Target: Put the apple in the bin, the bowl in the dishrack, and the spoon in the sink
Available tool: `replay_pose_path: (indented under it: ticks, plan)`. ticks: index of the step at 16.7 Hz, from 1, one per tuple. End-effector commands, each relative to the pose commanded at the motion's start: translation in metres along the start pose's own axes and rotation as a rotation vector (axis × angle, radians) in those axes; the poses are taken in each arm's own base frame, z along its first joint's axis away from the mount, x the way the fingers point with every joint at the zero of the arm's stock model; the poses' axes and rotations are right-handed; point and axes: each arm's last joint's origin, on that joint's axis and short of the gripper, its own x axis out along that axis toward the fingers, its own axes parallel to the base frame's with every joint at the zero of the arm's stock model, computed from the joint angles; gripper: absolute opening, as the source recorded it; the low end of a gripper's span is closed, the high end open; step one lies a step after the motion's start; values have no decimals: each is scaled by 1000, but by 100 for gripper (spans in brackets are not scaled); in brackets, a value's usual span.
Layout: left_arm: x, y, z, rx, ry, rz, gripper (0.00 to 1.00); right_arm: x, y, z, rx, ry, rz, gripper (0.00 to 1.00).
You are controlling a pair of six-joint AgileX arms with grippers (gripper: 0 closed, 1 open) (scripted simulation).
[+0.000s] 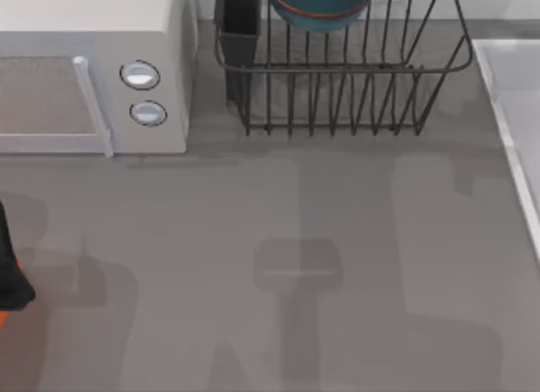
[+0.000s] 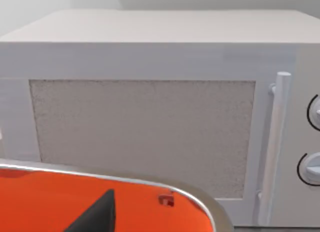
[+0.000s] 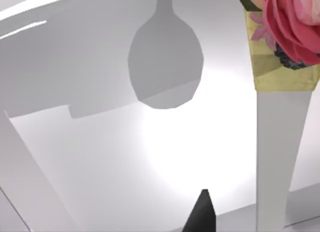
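Grey desk (image 1: 253,240); bowl (image 1: 321,8) sits in dishrack (image 1: 337,80). Left pincer (image 2: 97,214) over orange bin (image 2: 50,202), right pincer (image 3: 200,212) over sink (image 3: 150,157). Can't tell either pincer's opening.

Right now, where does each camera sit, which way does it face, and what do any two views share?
Top view: overhead, looking down on the table, microwave, dishrack holding the bowl, sink; a dark arm part at the left edge.
Left wrist view: above the bin, facing the microwave door; one dark fingertip.
Right wrist view: looking into the sink; one dark fingertip.
Shared: microwave, sink.
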Motion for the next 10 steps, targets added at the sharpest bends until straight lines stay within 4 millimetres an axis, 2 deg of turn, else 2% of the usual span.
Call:
replay_pose_path:
  ticks: [5,10]
  plan:
    - [0,0,0,0,0,0,100,6,-2,-2,4,1,5,0]
    - [0,0,0,0,0,0,100,41,-1,-1,2,11,49,0]
